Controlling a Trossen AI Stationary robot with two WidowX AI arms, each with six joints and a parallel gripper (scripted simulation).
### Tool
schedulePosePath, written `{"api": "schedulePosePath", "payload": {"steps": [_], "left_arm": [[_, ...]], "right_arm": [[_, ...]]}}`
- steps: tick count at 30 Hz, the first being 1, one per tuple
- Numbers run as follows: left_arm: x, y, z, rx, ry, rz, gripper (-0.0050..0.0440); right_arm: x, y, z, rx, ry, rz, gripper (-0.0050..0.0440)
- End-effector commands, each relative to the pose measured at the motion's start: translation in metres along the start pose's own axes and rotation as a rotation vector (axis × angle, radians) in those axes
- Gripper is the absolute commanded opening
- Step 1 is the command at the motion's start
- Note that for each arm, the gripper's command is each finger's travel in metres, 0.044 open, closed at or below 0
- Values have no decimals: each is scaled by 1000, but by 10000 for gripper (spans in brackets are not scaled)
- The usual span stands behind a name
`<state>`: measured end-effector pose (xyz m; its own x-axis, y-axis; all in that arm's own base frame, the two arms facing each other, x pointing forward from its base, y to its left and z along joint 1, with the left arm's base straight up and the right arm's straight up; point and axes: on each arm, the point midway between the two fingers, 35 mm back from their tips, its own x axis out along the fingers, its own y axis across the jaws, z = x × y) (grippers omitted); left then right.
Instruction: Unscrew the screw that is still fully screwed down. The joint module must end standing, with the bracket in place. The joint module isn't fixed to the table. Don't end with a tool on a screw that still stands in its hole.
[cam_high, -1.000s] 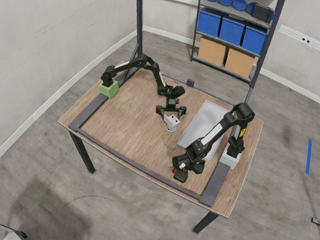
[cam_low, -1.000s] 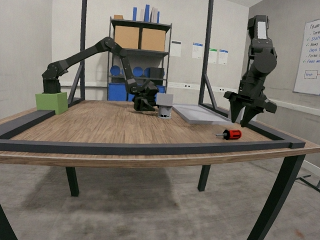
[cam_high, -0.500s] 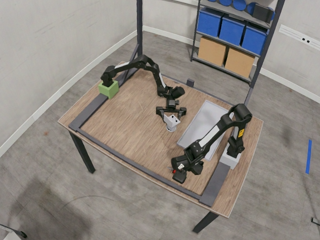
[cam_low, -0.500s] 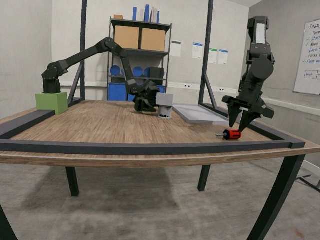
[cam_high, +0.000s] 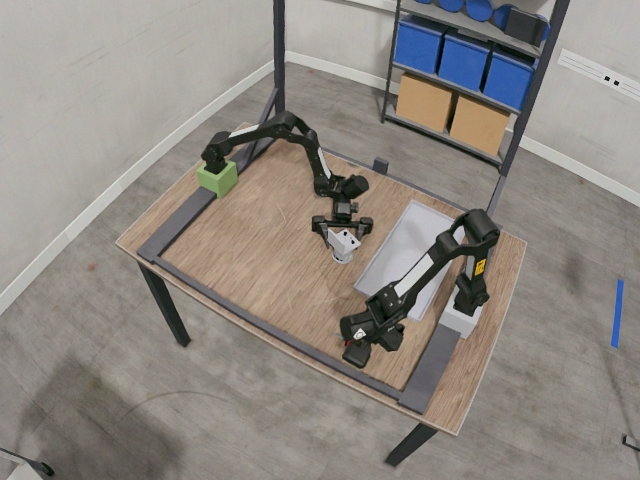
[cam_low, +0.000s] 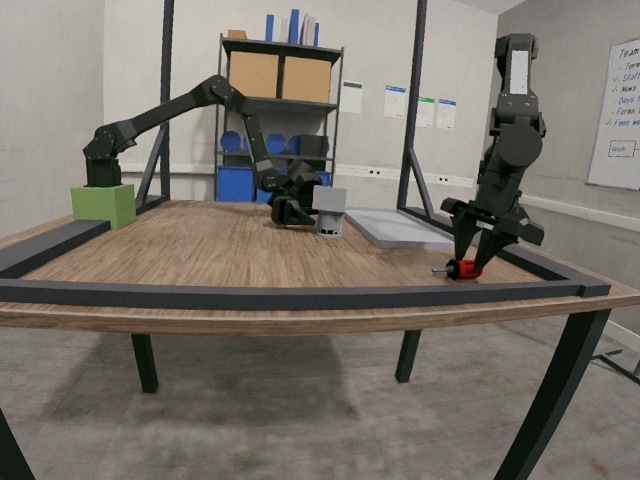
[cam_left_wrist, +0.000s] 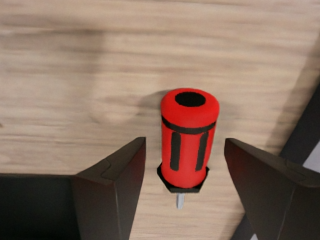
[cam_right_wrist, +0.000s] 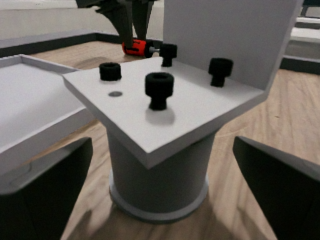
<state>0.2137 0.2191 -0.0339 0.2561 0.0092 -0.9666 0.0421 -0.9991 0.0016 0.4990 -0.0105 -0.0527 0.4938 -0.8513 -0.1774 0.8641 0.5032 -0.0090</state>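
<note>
The joint module (cam_high: 342, 257) (cam_low: 329, 225) (cam_right_wrist: 157, 180) stands upright, with the grey bracket (cam_low: 329, 198) (cam_right_wrist: 132, 117) on top. In the right wrist view one black screw (cam_right_wrist: 110, 71) sits low against the plate; three others, such as the front screw (cam_right_wrist: 159, 85), stand raised with shank showing. The red screwdriver (cam_low: 470, 268) (cam_left_wrist: 189, 150) (cam_right_wrist: 134, 48) lies on the table, shaft pointing away from the left arm's frame side. My left gripper (cam_low: 467, 262) (cam_left_wrist: 185, 144) is open, its fingers either side of the handle with gaps. My right gripper (cam_right_wrist: 164, 143) is open, fingers either side of the module, not touching.
A shallow grey tray (cam_high: 392, 258) (cam_low: 398, 238) (cam_right_wrist: 30, 107) lies beside the module, under the left arm. A dark frame rail (cam_high: 279, 335) (cam_low: 258, 297) runs along the table edge near the screwdriver. A green block (cam_high: 217, 178) (cam_low: 103, 204) bears the right arm.
</note>
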Motion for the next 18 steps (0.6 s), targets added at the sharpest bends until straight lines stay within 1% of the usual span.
{"api": "schedulePosePath", "payload": {"steps": [1, 6, 8, 11, 12, 18], "left_arm": [[0, -3, -3, -2, 9, -12, 215], [4, -2, -2, -2, 8, -12, 215], [0, -5, -6, 3, 20, -23, 215], [0, -5, -6, 3, 20, -23, 215], [4, -3, -3, -1, 9, -13, 215], [4, -3, -4, -1, 10, -14, 215]], "right_arm": [[4, 7, 9, 27, -9, 5, 400], [8, 7, 10, 27, -9, 6, 400], [7, 8, 14, 35, -13, 4, 400], [7, 7, 14, 35, -13, 4, 400], [7, 8, 13, 33, -13, 5, 400], [8, 7, 11, 30, -11, 5, 400]]}}
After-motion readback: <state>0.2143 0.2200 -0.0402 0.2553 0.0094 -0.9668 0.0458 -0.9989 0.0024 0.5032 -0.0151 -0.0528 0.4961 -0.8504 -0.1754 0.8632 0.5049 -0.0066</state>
